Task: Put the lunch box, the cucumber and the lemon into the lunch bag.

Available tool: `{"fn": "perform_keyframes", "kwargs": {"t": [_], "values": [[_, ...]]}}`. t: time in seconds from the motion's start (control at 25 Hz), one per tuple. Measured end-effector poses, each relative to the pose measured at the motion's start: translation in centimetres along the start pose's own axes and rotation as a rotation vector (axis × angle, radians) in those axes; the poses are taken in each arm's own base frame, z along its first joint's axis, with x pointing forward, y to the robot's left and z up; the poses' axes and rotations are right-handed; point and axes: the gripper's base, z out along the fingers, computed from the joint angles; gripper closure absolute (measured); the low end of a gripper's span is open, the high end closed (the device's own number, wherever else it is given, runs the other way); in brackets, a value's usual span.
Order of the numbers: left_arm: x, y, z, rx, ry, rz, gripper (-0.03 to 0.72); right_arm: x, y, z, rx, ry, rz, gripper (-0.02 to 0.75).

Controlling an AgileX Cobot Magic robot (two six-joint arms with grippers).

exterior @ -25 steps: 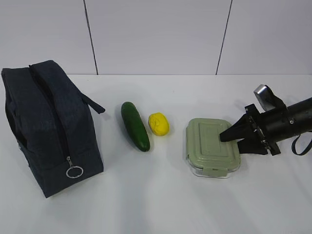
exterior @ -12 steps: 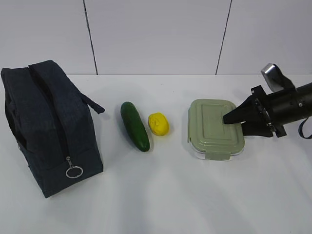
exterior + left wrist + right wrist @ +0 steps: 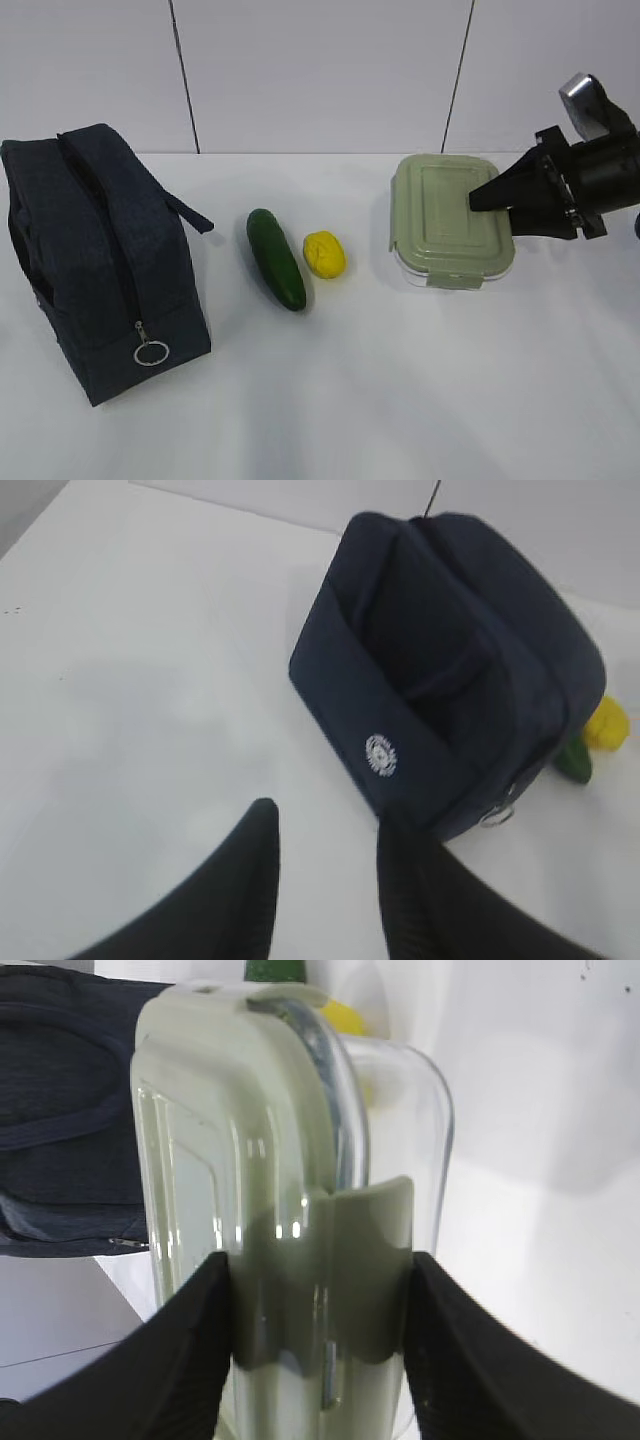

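My right gripper point(image 3: 320, 1340) is clamped on the lunch box point(image 3: 452, 220), a clear container with a pale green clip lid, lifted off the table point(image 3: 400, 400) right of the lemon point(image 3: 325, 254) and cucumber point(image 3: 276, 258). My left gripper point(image 3: 325, 880) hangs open and empty near the dark navy lunch bag point(image 3: 450, 680).

Bag point(image 3: 100, 260) left, cucumber point(image 3: 276, 258), lemon point(image 3: 325, 254), box point(image 3: 450, 220) right

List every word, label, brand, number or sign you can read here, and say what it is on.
No text is readable.
Round white logo on the side of the lunch bag: too small and blurred to read.
Lunch box, cucumber, lemon: no markings visible.
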Motion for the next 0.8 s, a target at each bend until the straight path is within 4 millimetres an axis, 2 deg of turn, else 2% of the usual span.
{"fn": "perform_keyframes", "kwargs": {"t": [0.12, 0.36, 0.52, 0.68, 0.8], "values": [[-2.0, -1.1, 1.8, 0.011, 0.041, -0.069, 0.445, -0.1, 0.6, -0.4, 0.0, -0.009, -0.016, 0.356], [-5.3, -3.5, 7.3, 0.042, 0.186, -0.173, 0.445, -0.1, 0.6, -0.4, -0.002, -0.009, -0.003, 0.358], [-7.3, -4.4, 10.8, 0.034, 0.207, -0.189, 0.445, 0.0, 0.6, -0.4, -0.001, -0.006, 0.001, 0.358], [-8.2, -5.2, 14.0, 0.034, 0.271, -0.218, 0.442, 0.0, 0.6, -0.4, -0.001, -0.005, 0.004, 0.358], [-8.2, -6.0, 16.2, 0.076, 0.336, -0.219, 0.388, 0.0, 0.6, -0.4, -0.001, -0.005, 0.004, 0.358]]}}
